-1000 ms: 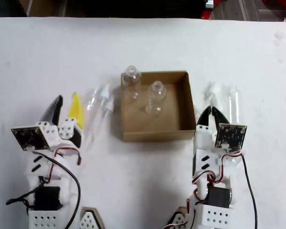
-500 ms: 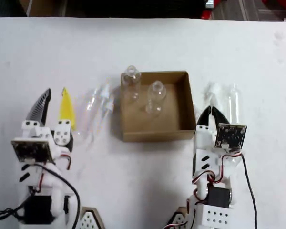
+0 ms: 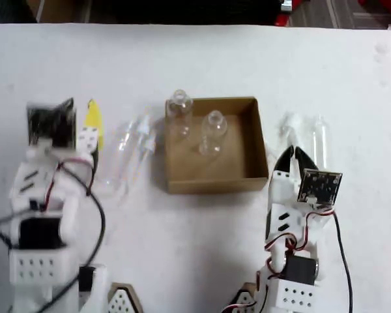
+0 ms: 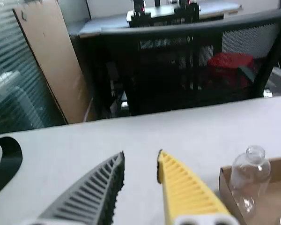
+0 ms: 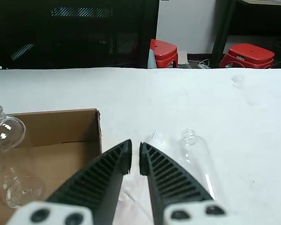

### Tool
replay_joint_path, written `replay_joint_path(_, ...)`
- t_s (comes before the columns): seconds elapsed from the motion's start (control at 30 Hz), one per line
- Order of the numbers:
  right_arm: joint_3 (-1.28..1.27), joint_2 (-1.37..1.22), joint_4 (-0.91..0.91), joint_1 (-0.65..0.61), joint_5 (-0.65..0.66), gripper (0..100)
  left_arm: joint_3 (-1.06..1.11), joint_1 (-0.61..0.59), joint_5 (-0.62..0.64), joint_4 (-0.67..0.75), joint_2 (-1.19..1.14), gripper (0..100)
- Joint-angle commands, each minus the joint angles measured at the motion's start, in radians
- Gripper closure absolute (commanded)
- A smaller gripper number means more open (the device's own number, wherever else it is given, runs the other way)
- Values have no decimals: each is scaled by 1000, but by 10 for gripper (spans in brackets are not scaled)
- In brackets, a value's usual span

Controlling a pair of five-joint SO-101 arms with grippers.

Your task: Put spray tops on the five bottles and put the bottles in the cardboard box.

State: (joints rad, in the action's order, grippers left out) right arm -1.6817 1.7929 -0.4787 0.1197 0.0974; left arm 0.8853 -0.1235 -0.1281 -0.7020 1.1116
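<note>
Reading left gripper [image 4: 140, 158] parted, empty, near the lying bottles [image 3: 129, 147], poised to pick, I judge | right gripper [image 5: 134, 151] nearly closed on nothing by uncapped bottle [image 5: 199, 154] | cardboard box [image 3: 251, 140] between my arms, reachable by both, upright bottle [image 3: 212, 134] inside.

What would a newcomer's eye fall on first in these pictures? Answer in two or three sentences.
The brown cardboard box at the middle of the table, with two clear plastic bottles standing in it, open-necked: one at a back corner, one nearer the centre. Next, the left gripper, its yellow finger beside a grey one, open, left of the box.
</note>
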Motion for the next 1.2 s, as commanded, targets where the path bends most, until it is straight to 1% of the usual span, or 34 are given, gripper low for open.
replay_joint_path(0.0, -8, -1, 24, 13, -5, 981, -218, 19, -9, -87, -239, 888)
replay_joint_path(0.2, -8, -1, 24, 13, -5, 981, -523, 24, -9, -241, -619, 888)
replay_joint_path(0.3, -8, -1, 24, 13, -5, 981, -643, 28, -11, -299, -805, 888)
replay_joint_path(0.6, -8, -2, 24, 13, -5, 981, -979, 35, -11, -396, -1285, 889)
replay_joint_path(0.77, -8, -2, 24, 13, -5, 981, -1165, 58, -17, -468, -1495, 885)
replay_joint_path(0.87, -8, -2, 24, 13, -5, 981, -1292, 67, -68, -539, -1604, 832)
replay_joint_path(0.93, -8, -2, 24, 13, -5, 981, -1373, 62, -49, -575, -1673, 803)
replay_joint_path(1.17, -8, -2, 24, 13, -5, 981, -1628, 41, -43, -700, -1891, 812)
